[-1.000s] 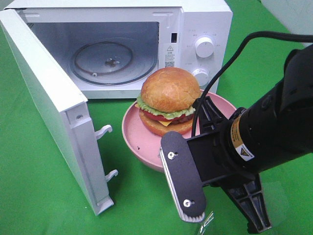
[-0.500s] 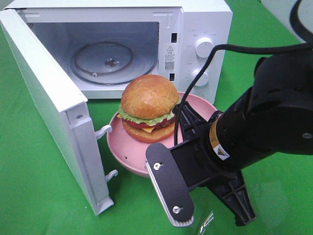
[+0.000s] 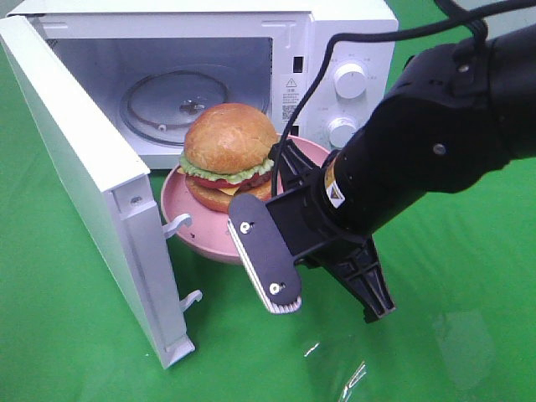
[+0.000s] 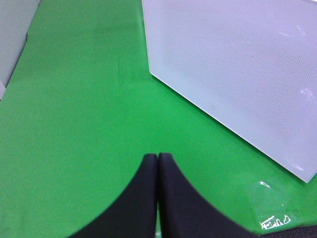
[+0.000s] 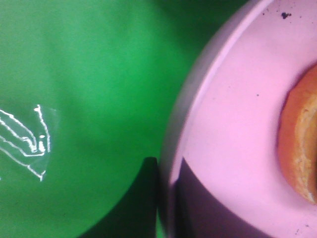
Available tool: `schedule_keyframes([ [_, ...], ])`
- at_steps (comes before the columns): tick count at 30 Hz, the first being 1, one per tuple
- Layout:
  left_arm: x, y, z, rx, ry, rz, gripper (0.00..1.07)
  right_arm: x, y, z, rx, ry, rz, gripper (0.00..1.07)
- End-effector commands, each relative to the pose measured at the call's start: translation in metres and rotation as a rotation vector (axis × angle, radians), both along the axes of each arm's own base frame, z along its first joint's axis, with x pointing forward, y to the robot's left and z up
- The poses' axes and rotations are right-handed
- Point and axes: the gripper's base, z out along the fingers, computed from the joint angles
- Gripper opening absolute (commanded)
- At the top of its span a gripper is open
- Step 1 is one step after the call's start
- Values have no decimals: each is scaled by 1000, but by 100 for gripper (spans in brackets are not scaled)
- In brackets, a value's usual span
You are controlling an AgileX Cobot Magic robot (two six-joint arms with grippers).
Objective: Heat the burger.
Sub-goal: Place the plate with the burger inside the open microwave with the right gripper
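The burger (image 3: 228, 155), with a golden bun, lettuce and cheese, sits on a pink plate (image 3: 186, 228). My right gripper (image 3: 281, 174) is shut on the plate's right rim and holds it in front of the open microwave (image 3: 335, 33). In the right wrist view my right gripper (image 5: 166, 198) clamps the pink rim (image 5: 233, 124), and the bun's edge (image 5: 299, 144) shows at one side. My left gripper (image 4: 157, 168) is shut and empty over the green cloth, beside the microwave door (image 4: 237, 64). It does not show in the exterior view.
The microwave door (image 3: 75, 159) stands wide open on the left, with its latch hooks (image 3: 180, 224) close to the plate. A glass turntable (image 3: 188, 105) lies inside the cavity. The control knobs (image 3: 349, 79) are on the right. Green cloth (image 3: 469, 335) covers the table.
My right arm has carried the plate with the burger to the left and towards the microwave opening. The plate's left rim is now near the door's latch hooks.
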Motion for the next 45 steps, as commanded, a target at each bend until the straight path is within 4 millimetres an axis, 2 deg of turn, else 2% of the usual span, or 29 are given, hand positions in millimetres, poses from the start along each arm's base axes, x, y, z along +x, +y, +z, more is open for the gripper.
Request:
schedule_keyframes([
  [1,-2,0,0,-7,-30,3,0,22,6,17,80,-51,16,0],
  [5,-2,0,0,-7,-30,3,0,35,7,25,91,-81,43,0],
  [8,-2,0,0,-7,-30,3,0,37,8,26,91,-84,53,0],
  [10,-2,0,0,-7,-30,3,0,47,11,28,88,-61,62,0],
  [15,-2,0,0,-7,-30,3,0,55,17,27,105,-40,72,0],
  [29,-2,0,0,-7,-30,3,0,92,51,34,148,-78,74,0],
  [37,-2,0,0,-7,-30,3,0,114,71,29,157,-37,22,0],
  [41,-2,0,0,-7,-30,3,0,133,88,28,224,-21,-72,0],
  [45,-2,0,0,-7,-30,3,0,143,94,26,204,-16,-102,0],
])
